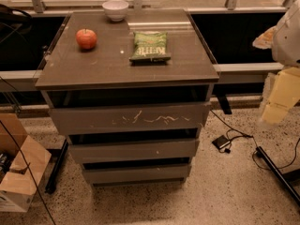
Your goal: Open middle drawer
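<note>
The gripper [280, 96] is hanging out beyond the bench's [65, 74] right edge, well apart from the drawers; it is open. The middle drawer [133, 150] is sitting below the front edge, between the white-scratched top drawer [93, 119] and the narrower bottom drawer [136, 174]. A red apple [86, 38] is resting toward the rear left corner, a white bowl [115, 9] is standing at the rear edge, and a green chip bag [150, 46] is lying near the middle.
</note>
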`<state>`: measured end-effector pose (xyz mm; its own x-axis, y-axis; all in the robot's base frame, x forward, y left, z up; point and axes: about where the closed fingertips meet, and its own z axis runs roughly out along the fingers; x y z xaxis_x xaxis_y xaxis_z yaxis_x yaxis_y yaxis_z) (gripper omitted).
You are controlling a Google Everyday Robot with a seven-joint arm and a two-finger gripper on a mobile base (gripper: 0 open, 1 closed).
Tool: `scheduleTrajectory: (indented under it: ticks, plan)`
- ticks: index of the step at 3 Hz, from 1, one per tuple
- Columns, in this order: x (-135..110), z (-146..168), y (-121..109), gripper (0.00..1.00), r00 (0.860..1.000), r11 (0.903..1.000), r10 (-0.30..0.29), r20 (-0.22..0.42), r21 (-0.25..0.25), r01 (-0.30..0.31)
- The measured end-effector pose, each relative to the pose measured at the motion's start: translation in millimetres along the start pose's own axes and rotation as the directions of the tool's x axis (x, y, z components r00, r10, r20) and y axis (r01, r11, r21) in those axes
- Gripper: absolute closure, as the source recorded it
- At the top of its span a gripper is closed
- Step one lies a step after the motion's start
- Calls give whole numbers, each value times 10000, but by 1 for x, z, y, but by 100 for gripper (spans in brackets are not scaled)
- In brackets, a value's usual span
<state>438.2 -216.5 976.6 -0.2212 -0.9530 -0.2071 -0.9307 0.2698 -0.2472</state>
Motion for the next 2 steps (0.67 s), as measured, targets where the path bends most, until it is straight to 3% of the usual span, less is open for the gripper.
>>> scheduleTrajectory:
  ticks: [1, 2]
  plan:
    - [0, 0, 0, 0, 10000, 10000, 0, 1, 0, 0]
    - [-10, 30, 1, 0, 9957, 9980, -374, 842, -473, 415]
